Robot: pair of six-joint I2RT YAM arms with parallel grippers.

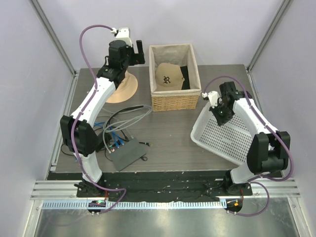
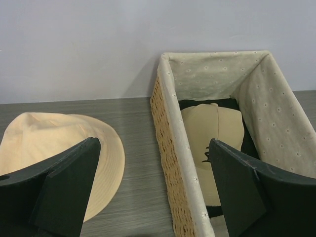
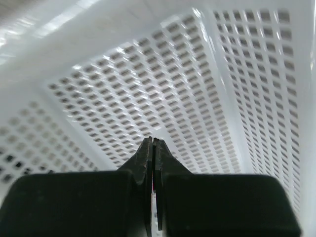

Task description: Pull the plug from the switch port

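Both hands stood far from the switch [image 1: 127, 154] at seven o'clock, task unbegun: left hand [image 1: 137, 51] open, right hand [image 3: 153, 140] closed, empty.

my left gripper [image 1: 137, 51] hangs with jaws apart at the far side of the table, beside the wicker basket [image 1: 175, 101] and above a tan hat [image 1: 122, 90]. my right gripper [image 1: 217, 116] points down into the white mesh basket [image 1: 222, 140]. the switch [image 1: 127, 153] lies near my left base, with grey cables [image 1: 129, 114] running to its edge.
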